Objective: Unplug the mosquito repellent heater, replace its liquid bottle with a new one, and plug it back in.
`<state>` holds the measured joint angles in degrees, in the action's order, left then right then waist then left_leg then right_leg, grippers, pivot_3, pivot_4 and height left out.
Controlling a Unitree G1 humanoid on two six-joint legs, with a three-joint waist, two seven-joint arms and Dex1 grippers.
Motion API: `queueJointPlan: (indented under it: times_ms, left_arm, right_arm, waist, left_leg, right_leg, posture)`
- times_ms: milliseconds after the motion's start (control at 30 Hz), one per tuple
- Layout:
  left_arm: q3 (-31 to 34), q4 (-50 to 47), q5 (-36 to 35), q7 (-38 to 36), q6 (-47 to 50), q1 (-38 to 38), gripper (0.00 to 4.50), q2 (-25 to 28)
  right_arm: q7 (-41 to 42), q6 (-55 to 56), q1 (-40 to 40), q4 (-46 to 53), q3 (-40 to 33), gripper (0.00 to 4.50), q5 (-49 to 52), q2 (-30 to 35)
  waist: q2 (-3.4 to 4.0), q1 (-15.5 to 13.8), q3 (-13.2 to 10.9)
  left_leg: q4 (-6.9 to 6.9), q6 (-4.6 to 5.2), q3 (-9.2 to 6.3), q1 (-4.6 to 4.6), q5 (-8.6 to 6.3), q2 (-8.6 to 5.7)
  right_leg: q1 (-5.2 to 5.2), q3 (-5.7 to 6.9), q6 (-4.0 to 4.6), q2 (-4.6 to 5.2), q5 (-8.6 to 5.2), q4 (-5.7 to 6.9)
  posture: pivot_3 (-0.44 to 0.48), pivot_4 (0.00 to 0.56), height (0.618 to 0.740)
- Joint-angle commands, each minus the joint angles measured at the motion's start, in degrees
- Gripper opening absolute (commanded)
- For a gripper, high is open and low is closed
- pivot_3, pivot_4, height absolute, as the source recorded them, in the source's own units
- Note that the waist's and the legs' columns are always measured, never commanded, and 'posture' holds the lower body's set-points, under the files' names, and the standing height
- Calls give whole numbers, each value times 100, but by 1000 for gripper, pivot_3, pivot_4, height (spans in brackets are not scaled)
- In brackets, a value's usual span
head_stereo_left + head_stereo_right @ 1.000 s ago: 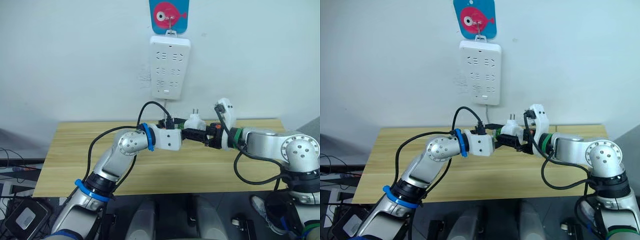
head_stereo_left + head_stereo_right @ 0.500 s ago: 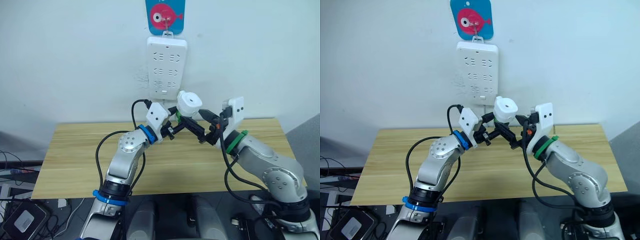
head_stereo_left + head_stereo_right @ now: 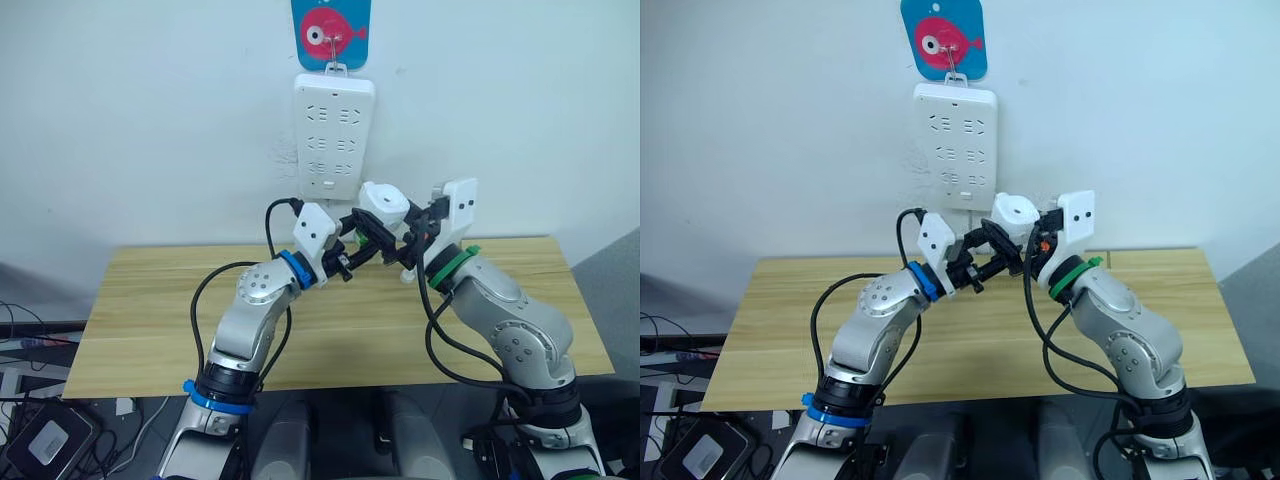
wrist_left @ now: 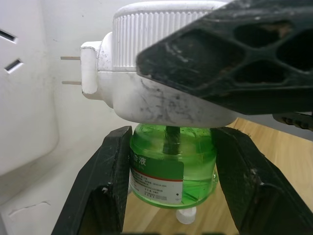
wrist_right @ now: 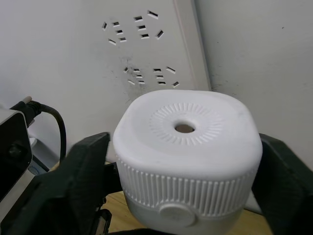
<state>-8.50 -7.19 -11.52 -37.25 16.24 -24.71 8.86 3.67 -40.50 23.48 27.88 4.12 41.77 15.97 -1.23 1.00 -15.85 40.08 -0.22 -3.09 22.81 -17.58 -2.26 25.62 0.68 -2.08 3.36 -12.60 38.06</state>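
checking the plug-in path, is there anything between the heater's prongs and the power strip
Nothing: in the left wrist view the prongs of the mosquito repellent heater point at the power strip across a bare gap. The left gripper clamps the green bottle below.

A light wooden rectangular table (image 3: pixel 150 320) runs across the middle of the frame from left to right, its board made of long pale planks whose grain and seams run along its length. Its far edge stands against the white wall, and its near edge crosses the lower part of the frame. In the left wrist view a small white round piece (image 4: pixel 186 215) shows at the bottom of the frame against the wood; whether it lies on the board cannot be told. Beside the table's left end, in the lower left corner, the dark floor (image 3: pixel 75 412) carries loose black cables (image 3: pixel 20 308) and a flat black box with a pale label (image 3: pixel 40 436)
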Motion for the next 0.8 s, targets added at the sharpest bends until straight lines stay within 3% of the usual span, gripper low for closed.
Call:
queueJointPlan:
  times_ms: [33, 267, 500, 533, 800]
  left_arm:
    - [-18, -320, -140, 40, -32, -11, 2206, -16]
    - [-49, -429, -150, -52, -25, 116, 2206, 125]
    - [542, -844, -622, -228, 58, 350, 4378, 709]
    - [624, -925, -679, -232, 61, 380, 4499, 790]
    - [1264, -848, -515, 191, -343, -97, 4500, 1267]
  right_arm:
    - [154, 65, 47, 120, -70, 3031, -34, -117]
    - [212, 143, -4, 98, -178, 3036, -249, -193]
    - [541, 109, -400, 425, -384, 3036, -416, 221]
    - [585, 67, -456, 499, -466, 3036, -345, 284]
    - [835, -128, -570, 711, -757, 3036, -138, 603]
  waist:
    - [0, 1, 0]
    - [0, 3, 0]
    - [3, 4, 3]
    - [3, 4, 3]
    - [-5, -6, 27]
  left_leg:
    - [0, 0, 0, 0, 0, 0]
    - [0, 0, 0, 0, 0, 0]
    - [-1, 0, -2, 1, 0, 0]
    - [-1, 0, -1, 2, 0, 0]
    - [-2, 0, -2, 1, 0, 1]
  right_leg:
    - [0, 0, 0, 0, 0, 1]
    - [1, 0, 0, 0, 0, 1]
    - [2, -3, 0, 0, 0, 0]
    - [4, -2, 0, 0, 0, 0]
    - [4, -2, 0, 0, 0, 0]
  posture:
    - [-11, 238, 740]
    - [-8, 236, 740]
    - [-7, 231, 740]
    - [-5, 229, 740]
    - [4, 219, 740]
